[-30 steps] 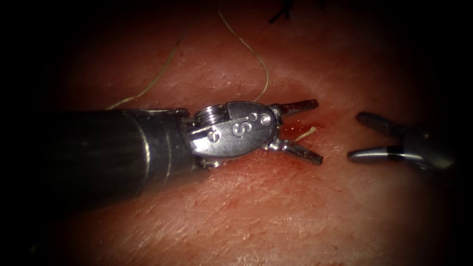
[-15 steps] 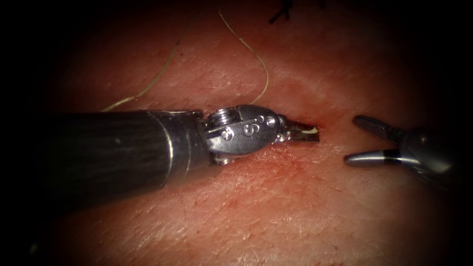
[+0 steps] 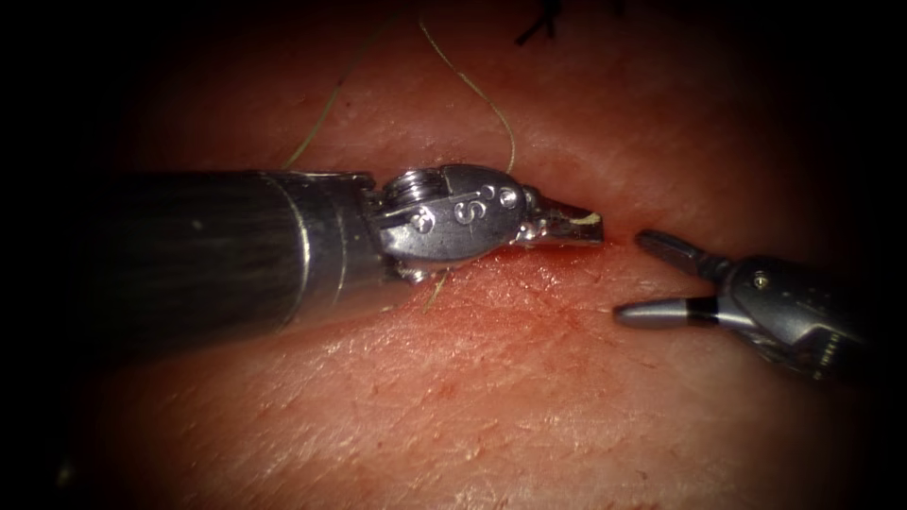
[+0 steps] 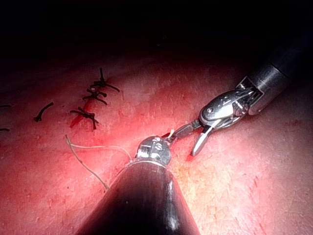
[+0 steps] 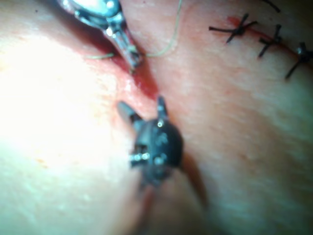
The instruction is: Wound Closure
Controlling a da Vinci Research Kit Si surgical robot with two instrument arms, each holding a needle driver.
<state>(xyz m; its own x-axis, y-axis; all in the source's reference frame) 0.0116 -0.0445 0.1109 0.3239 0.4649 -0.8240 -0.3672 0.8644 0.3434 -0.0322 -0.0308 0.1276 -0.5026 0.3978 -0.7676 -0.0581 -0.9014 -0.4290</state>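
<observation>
Endoscope view: our left end effector (image 3: pixel 574 225) is clenched on the thread (image 3: pixel 487 101) end at the cut (image 3: pixel 612 231). Our right end effector (image 3: pixel 652 278) gapes beside it, holding nothing, over wet, reddened tissue (image 3: pixel 491 397). We cannot see the needle.

The endoscope looks down from above and in front, close over the glistening reddish pork tissue (image 3: pixel 491 397), with the long dark-shafted left tool (image 3: pixel 559 227) entering from the left and the grey right tool (image 3: pixel 652 279) from the right. The left wrist camera looks along its own dark shaft toward the left tool (image 4: pixel 169 138), facing the right tool (image 4: pixel 193 139). The right wrist camera sits very near the right tool (image 5: pixel 142 110), facing the left tool (image 5: pixel 132 59). All three share the red, wet open cut (image 3: pixel 614 236) between the tools.
</observation>
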